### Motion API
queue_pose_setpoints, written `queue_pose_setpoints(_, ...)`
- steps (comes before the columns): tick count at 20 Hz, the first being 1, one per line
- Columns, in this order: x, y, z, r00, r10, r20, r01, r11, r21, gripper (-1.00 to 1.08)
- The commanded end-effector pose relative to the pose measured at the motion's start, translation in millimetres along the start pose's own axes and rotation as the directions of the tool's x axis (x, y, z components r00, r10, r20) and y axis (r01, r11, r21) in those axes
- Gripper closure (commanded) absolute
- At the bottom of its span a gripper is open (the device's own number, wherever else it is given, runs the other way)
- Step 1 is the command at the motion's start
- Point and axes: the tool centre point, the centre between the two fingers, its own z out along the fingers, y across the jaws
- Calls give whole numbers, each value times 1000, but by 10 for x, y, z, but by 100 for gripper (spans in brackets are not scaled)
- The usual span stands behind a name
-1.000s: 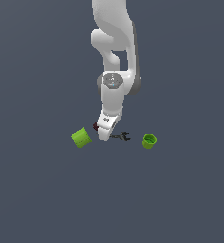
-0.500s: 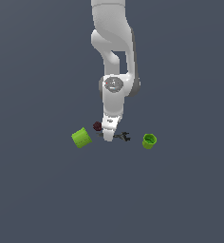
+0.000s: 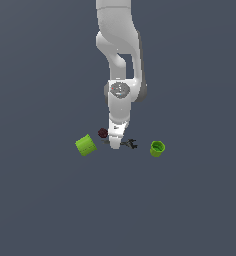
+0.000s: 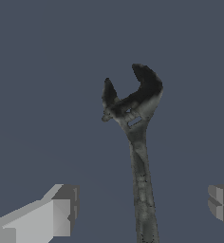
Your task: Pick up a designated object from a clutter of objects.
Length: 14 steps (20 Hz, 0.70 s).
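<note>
Lying flat — wrench (image 4: 141, 171), forked end (image 4: 133, 95) beyond handle

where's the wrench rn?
Exterior view: the wrench lies under the gripper, between the red ball and the right green cup. Wrist view: handle between the open fingers.

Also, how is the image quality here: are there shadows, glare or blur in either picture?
Exterior view: flat, even light, no cast shadows under the green cups, the dark tool too small to read. Wrist view: the wrench is sharp though coarsely textured, without glare; the gripper fingers are cropped at the edges.
</note>
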Motion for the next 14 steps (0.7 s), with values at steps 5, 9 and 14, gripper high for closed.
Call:
queue_pose_setpoints(5,-1,-10,184,1000,-2,0,2,1000,0,-92)
queue_pose_setpoints(9,-1,-13,355,1000,-4,0,4,1000,0,-92)
queue_pose_setpoints(14,-1,-13,463,1000,-5,0,5,1000,0,-92)
